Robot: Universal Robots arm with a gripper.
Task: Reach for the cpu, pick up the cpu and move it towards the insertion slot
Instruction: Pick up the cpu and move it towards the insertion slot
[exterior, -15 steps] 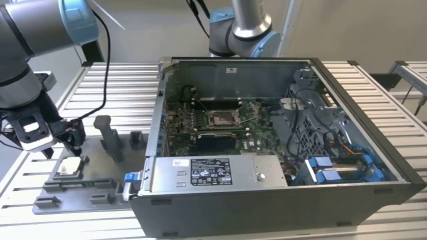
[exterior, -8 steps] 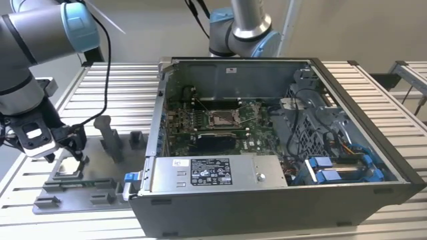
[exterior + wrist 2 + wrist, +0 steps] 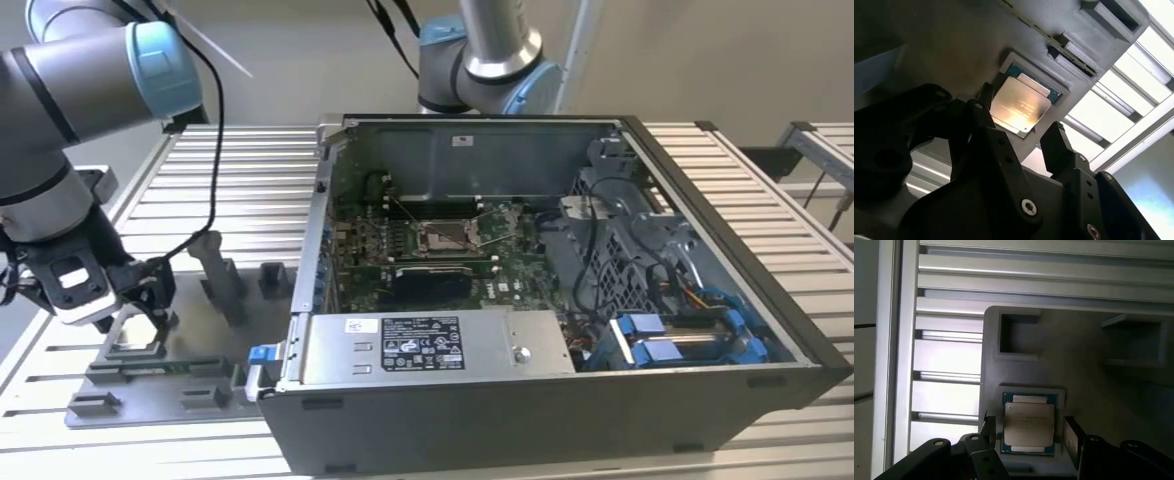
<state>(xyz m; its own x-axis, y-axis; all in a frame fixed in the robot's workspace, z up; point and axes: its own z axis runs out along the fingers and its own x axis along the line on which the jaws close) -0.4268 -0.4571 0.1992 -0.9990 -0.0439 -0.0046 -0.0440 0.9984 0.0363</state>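
Grey plastic makes up the tray (image 3: 200, 375) that lies on the slatted metal surface (image 3: 761, 190) at the exterior view's left, just beside the open computer case (image 3: 561, 410). From where I stand, the arm (image 3: 67, 90) bends down over that tray, with its black end effector (image 3: 96, 292) low above one of the recesses.

In both wrist views the cpu (image 3: 1029, 424) lies flat in a square pocket of the tray, silvery top up, with a green rim showing around it. The end effector's two fingers (image 3: 1070, 436) stand spread wide — one on each side of the chip. In the first wrist view a sliver of tray shows between each fingertip and the chip, so nothing is gripped.

The insertion slot (image 3: 447, 236) sits well apart from all this — set in the green motherboard (image 3: 514, 268) inside the case, its silver frame around a brownish centre.
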